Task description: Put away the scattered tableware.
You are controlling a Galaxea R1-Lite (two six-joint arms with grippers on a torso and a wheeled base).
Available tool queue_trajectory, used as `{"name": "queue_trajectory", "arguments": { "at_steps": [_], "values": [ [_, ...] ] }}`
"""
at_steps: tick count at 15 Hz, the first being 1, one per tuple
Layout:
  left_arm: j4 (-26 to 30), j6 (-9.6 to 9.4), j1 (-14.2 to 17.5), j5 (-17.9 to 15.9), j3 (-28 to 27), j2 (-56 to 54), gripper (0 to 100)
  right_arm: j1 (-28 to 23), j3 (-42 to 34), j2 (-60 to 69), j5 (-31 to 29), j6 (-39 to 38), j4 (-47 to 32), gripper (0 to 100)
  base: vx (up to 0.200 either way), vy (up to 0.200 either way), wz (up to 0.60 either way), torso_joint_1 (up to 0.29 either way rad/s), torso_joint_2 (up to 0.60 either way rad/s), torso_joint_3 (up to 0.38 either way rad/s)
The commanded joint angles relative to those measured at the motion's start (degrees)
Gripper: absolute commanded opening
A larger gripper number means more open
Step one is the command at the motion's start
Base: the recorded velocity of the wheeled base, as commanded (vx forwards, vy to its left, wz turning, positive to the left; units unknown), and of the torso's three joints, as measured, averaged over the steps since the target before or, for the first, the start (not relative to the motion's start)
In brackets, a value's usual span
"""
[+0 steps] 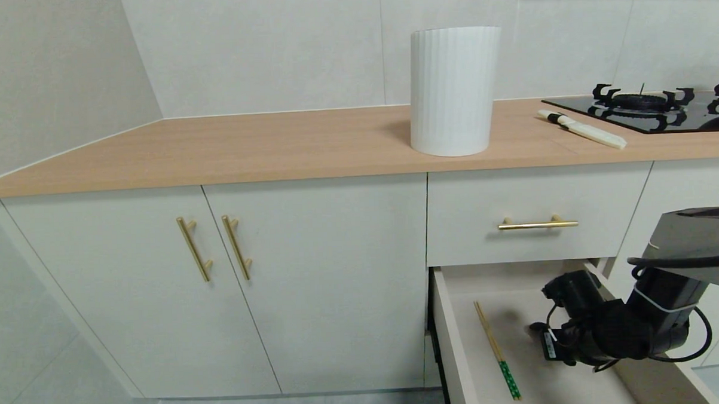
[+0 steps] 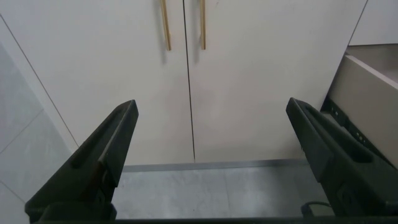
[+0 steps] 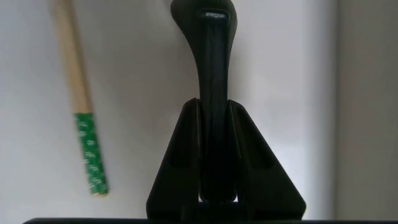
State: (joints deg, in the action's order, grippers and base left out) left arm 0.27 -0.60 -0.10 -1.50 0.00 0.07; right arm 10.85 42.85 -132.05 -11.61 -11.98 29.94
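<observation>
Right claw [image 3: 213, 118]: clamped on a black utensil [image 3: 208, 50] inside the open drawer [image 1: 451, 342]; the utensil's long axis continues the claw's line.
Chopsticks [image 1: 496, 352]: flat on the drawer floor, lengthwise front to back, green ends toward the drawer front.
Left claw [image 2: 211, 130]: fingers apart, facing the cabinet doors [image 2: 249, 74].

A tall white ribbed canister [image 1: 455, 91] stands upright on the wooden counter [image 1: 262, 145], above my right tool [image 1: 536, 328] and a little to its left. A black gas hob [image 1: 640, 103] is set into the counter higher up, to that tool's right. Facing my left tool [image 2: 211, 124] are two closed cabinet doors [image 2: 261, 81] with brass handles [image 2: 166, 25]. Grey floor tiles [image 2: 205, 193] lie beneath it.
</observation>
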Motion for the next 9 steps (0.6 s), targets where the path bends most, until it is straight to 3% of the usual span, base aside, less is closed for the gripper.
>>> {"name": "queue_trajectory", "arguments": {
  "at_steps": [1,9],
  "values": [
    [0.0,-0.02,0.01,0.01,0.0,0.01,100,-0.3,0.3,-2.34,0.0,0.03,-0.06,0,0.0,0.0,0.0,0.0,0.0,0.0],
    [0.0,-0.02,0.01,0.01,0.0,0.01,100,-0.57,0.92,-4.53,-0.35,0.73,1.52,0,0.0,0.0,0.0,0.0,0.0,0.0]
  ]
}}
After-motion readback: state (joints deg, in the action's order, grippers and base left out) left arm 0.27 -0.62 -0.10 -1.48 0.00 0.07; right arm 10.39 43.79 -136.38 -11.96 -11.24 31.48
